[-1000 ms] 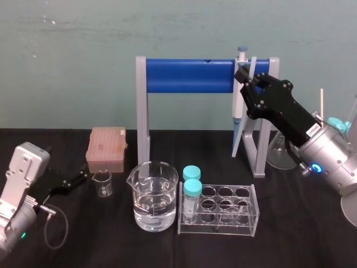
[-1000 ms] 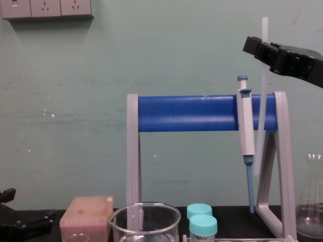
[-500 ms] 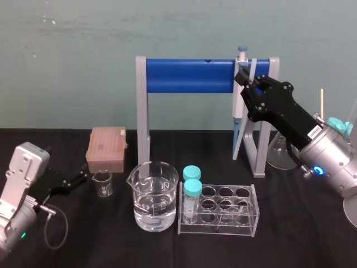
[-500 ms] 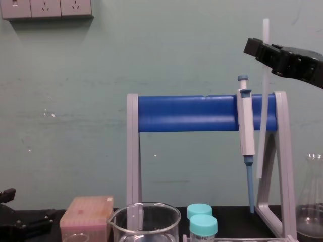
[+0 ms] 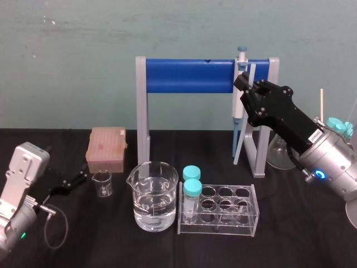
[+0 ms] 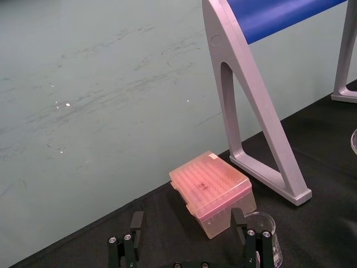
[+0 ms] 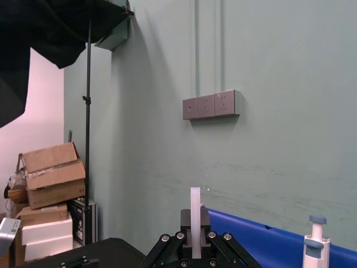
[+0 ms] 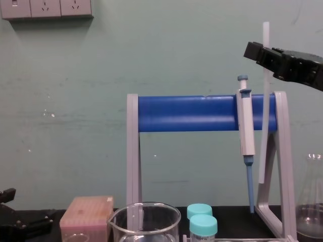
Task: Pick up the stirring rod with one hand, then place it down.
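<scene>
My right gripper point(image 5: 244, 84) is raised in front of the right end of a stand with a blue crossbar point(image 5: 189, 76) and is clenched on the stirring rod point(image 5: 241, 139), a thin whitish stick. I grip it near its upper part, and a short length pokes up above my fingers point(image 7: 184, 220). The rod hangs almost upright with a slight tilt. In the chest view its lower end is in the air, clear of the black desk point(image 5: 295, 229). It sits just beside the grey-white pipette with a blue tip point(image 8: 246, 121), which hangs from the crossbar. My left gripper point(image 5: 82, 177) rests low at the left of the desk with its fingers spread apart and nothing between them, near a pink tip box point(image 5: 106, 148) and a small glass beaker point(image 5: 102, 183). In the middle of the desk stand a larger beaker of clear liquid point(image 5: 153, 195) and a clear tube rack point(image 5: 223, 209) holding two tubes with teal caps.
</scene>
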